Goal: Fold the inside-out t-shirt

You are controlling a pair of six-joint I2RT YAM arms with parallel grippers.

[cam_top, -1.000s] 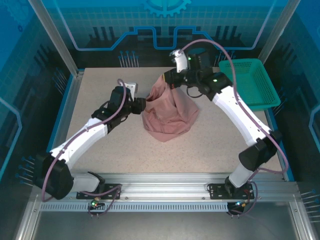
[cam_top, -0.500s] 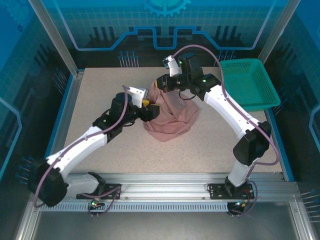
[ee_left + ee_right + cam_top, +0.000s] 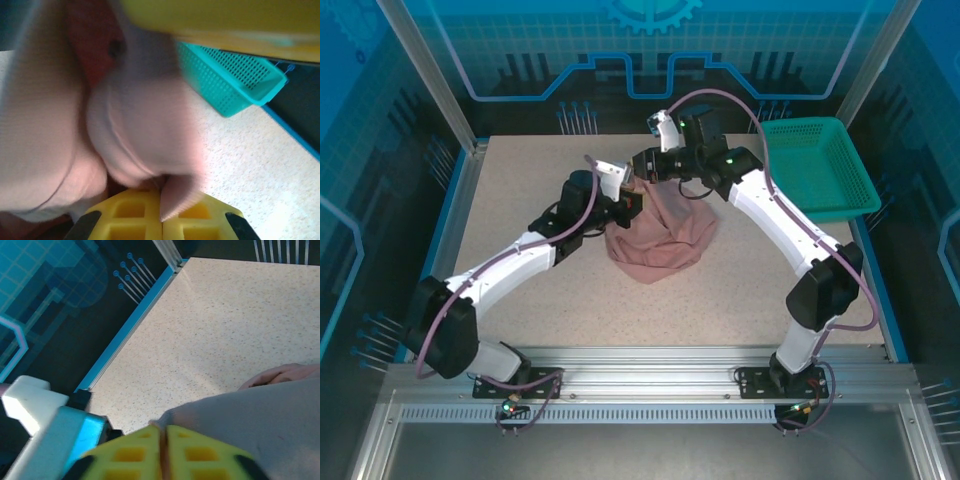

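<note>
My left gripper (image 3: 632, 206) is closed on a soft fold at the left side of the inside-out t-shirt (image 3: 665, 240). The shirt sits bunched near the middle of the table (image 3: 510, 190), a little to the far side. Just beyond, the right gripper (image 3: 642, 168) has its jaws slightly apart and opening, it seems at the top edge of the cloth. I judge the shirt to be light and limp, best taken at hem or shoulder seams. The heap runs from its raised far-left peak to the near right. I cannot tell where the collar points.
</note>
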